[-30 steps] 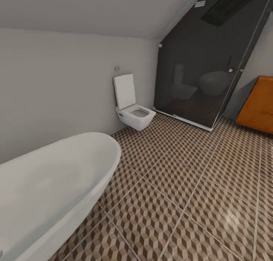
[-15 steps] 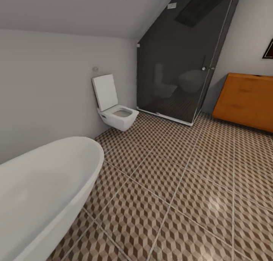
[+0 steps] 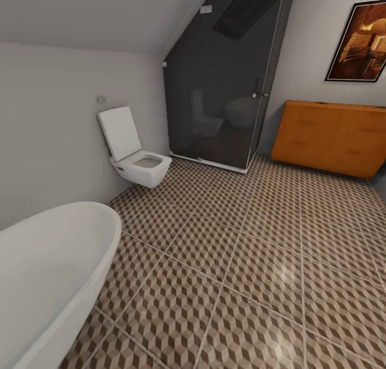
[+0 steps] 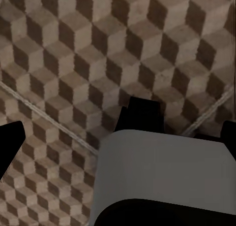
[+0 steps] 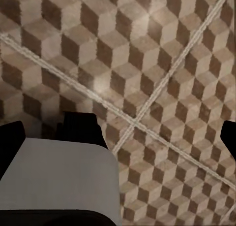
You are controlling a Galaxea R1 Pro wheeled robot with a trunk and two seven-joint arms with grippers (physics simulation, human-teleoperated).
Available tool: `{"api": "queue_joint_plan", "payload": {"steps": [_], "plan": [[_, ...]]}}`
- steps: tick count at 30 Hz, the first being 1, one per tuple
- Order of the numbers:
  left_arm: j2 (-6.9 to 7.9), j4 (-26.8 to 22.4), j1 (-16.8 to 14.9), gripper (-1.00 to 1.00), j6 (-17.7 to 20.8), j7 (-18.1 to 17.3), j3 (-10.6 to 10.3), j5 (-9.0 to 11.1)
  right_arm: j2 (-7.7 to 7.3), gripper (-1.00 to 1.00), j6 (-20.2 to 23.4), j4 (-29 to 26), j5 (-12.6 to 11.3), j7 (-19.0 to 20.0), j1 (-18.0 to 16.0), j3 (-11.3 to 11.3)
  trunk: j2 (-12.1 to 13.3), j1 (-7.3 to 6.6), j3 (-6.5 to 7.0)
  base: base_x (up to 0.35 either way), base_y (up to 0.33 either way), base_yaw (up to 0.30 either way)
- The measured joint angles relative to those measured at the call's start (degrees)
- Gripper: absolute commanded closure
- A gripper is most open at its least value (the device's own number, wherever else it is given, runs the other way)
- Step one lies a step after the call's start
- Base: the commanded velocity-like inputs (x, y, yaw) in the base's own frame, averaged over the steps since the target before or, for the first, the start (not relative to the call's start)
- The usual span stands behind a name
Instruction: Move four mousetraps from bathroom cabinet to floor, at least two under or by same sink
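View swung right; cabinet (image 3: 335, 137) now fully visible across bathroom floor (image 3: 257, 262)

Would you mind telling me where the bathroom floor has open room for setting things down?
The bathroom floor lies bare between the bathtub, toilet, shower glass and cabinet. It is tightest between bathtub and toilet.

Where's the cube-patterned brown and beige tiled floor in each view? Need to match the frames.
Head view: the cube-patterned tiled floor spreads across the lower right, from the white bathtub to the orange-brown wooden cabinet.
Left wrist view: the floor lies behind the gripper.
Right wrist view: likewise.
Shared landmark: the pale grout lines.
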Motion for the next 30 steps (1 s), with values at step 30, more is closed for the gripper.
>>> {"api": "queue_joint_plan", "payload": {"steps": [30], "plan": [[0.00,0.00,0.00,-1.00,0.00,-0.01,0.01,0.00,-0.02,-1.00,-0.03,0.00,0.00,-0.01,-0.02,0.00,0.00,0.00,0.00,0.000,0.000,-0.300]]}}
